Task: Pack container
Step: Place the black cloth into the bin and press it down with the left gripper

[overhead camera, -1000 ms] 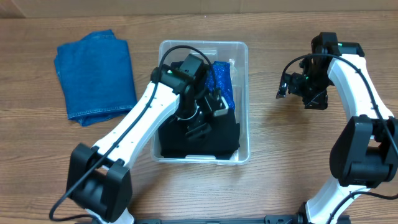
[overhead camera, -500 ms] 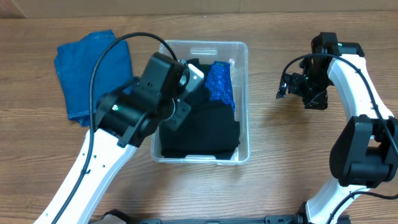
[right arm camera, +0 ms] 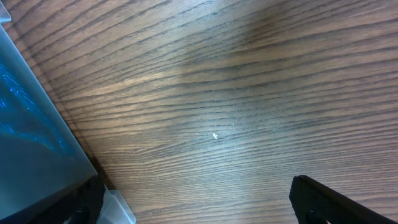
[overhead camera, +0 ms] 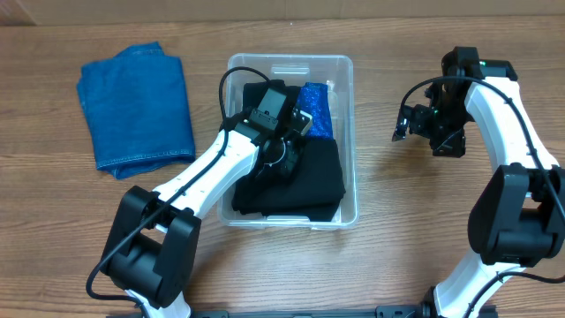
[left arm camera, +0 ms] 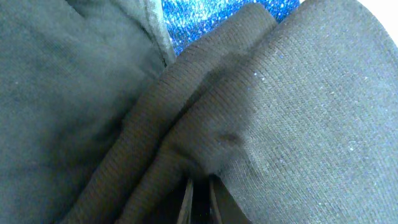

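The clear container [overhead camera: 291,59] stands mid-table and holds a black garment [overhead camera: 313,181] and a sparkly blue cloth [overhead camera: 316,110] at its far right. My left gripper [overhead camera: 284,165] is down inside it, shut, its tips [left arm camera: 200,199] buried among folds of the black garment [left arm camera: 292,93]. Whether any fabric is pinched between the jaws does not show. The blue cloth [left arm camera: 205,18] peeks above the folds. My right gripper [overhead camera: 408,124] hangs open over bare table just right of the container [right arm camera: 37,143], with nothing between its fingers [right arm camera: 199,202].
A folded blue denim piece [overhead camera: 137,106] lies on the wooden table at the far left, apart from the container. The right arm's base rises at the right front edge.
The left arm lifted out of the container with its jaws closing, then came back down into the black garment. The container shifted slightly to the right. The right arm has not moved.
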